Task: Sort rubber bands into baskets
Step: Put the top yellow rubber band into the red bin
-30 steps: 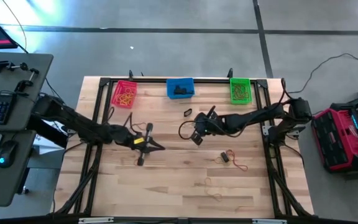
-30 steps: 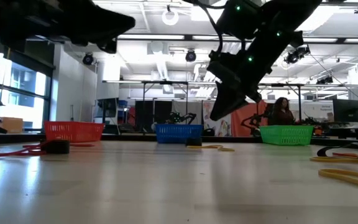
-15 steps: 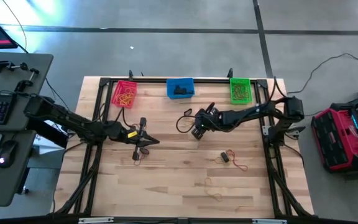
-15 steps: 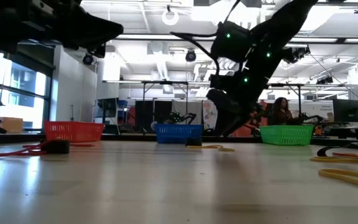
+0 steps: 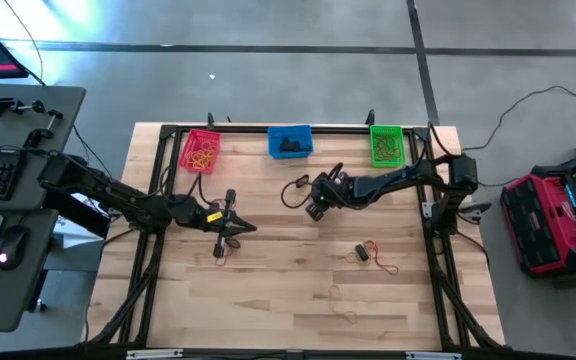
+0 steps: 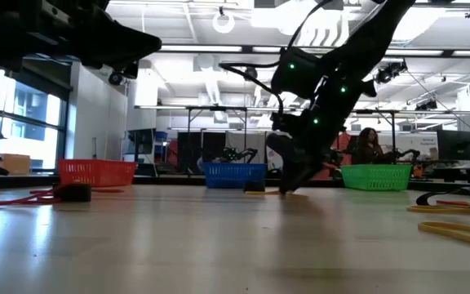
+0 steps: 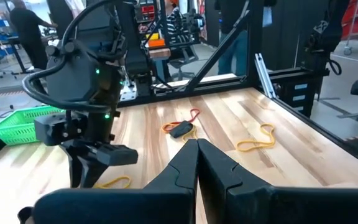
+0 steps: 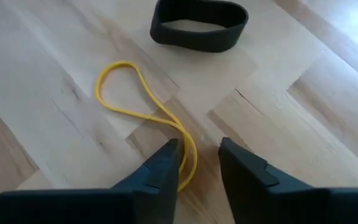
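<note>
Rubber bands on table: yellow loop [image 8: 143,107] lying flat on the wooden table [image 5: 288,290], twisted into a figure-eight shape, one end running down between the right gripper's fingertips; black band [image 8: 199,23] lying just beyond it, apart from it.
Other loose bands: red-orange one tangled with a black one [image 5: 366,252] nearer the right front of the table; thin yellow one [image 5: 343,312] near the front edge; same red and black cluster [image 7: 182,126] and a yellow loop [image 7: 257,139] visible in the left wrist view.
Right gripper [image 8: 199,163]: low over the table at mid-table, in front of the blue basket; fingers slightly apart, straddling the yellow loop's end, not closed on it.
Left gripper [image 7: 197,163]: hanging over the left half of the table, in front of the red-pink basket; fingers pressed together, nothing seen between them.
Red-pink basket [image 5: 200,150]: back left, yellow bands inside.
Blue basket [image 5: 290,141]: back centre, black bands inside.
Green basket [image 5: 387,145]: back right, orange-brown bands inside.
Low view: right arm's gripper [image 6: 288,175] reaching down to the tabletop between the blue and green baskets.
</note>
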Robot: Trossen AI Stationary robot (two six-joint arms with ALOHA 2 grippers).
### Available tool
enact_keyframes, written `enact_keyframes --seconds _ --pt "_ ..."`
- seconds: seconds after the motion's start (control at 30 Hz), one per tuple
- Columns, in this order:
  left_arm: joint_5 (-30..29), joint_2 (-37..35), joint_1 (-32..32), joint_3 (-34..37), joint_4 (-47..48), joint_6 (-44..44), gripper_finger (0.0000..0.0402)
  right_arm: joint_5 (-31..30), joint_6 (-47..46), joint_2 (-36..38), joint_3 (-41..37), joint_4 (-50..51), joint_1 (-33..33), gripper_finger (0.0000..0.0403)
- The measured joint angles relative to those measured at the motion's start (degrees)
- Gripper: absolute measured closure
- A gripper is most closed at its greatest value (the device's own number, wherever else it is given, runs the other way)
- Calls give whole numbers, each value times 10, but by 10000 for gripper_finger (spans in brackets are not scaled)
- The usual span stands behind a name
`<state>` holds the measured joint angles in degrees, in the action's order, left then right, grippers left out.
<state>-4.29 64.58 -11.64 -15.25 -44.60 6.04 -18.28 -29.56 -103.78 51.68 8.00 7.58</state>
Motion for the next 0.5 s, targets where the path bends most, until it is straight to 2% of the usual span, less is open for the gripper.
enact_keyframes --seconds 0.23,0.4,0.5 --pt "0 0 0 0 0 -13 401 20 29 0 0 -1 1 389" --pt "0 0 0 0 1 -14 401 34 44 0 0 -4 0 391" --pt "-20 0 0 0 3 -15 401 29 46 0 0 -9 -7 400"
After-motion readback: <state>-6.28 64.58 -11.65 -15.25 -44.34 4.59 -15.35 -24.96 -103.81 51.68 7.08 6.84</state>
